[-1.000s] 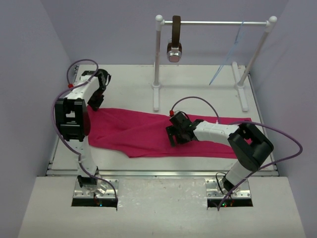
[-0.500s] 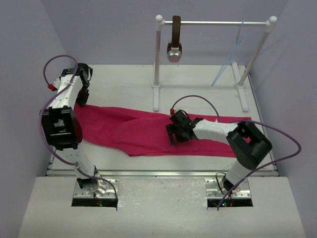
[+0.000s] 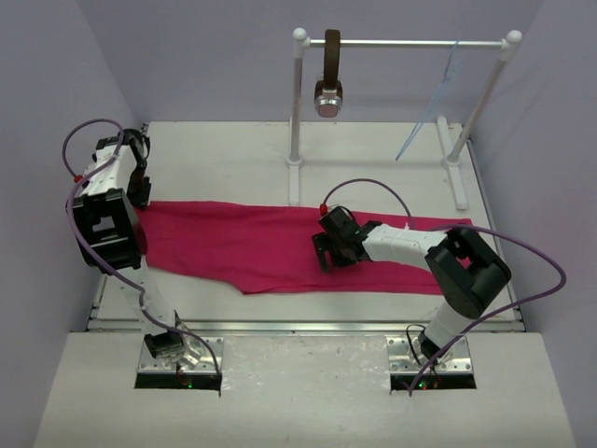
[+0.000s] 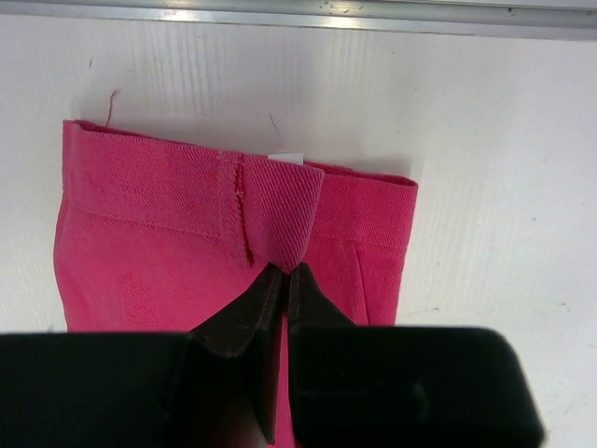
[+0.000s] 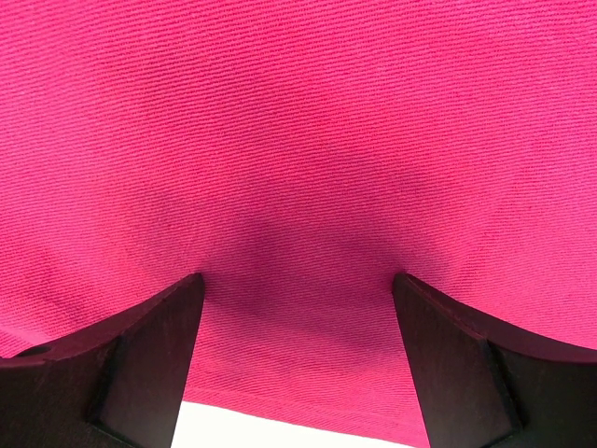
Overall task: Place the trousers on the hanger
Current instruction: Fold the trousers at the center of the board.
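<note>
We are pinching the trousers point(image 4: 149, 205) with our left gripper point(image 4: 284, 273) and holding our right gripper point(image 5: 297, 280) low, jaws parted wide.

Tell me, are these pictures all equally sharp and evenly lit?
Top external view: soft, even light, though the pale hanger nearly fades into the wall. Left wrist view: trousers sharp, left gripper dark and blurred, glare on the metal strip. Right wrist view: a dark shadow on the cloth between the right gripper's open fingers.

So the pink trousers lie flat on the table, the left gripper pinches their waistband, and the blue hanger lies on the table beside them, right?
Not quite: the hanger hangs from the rail, as the top external view shows. The trousers and the left gripper are as stated.
</note>
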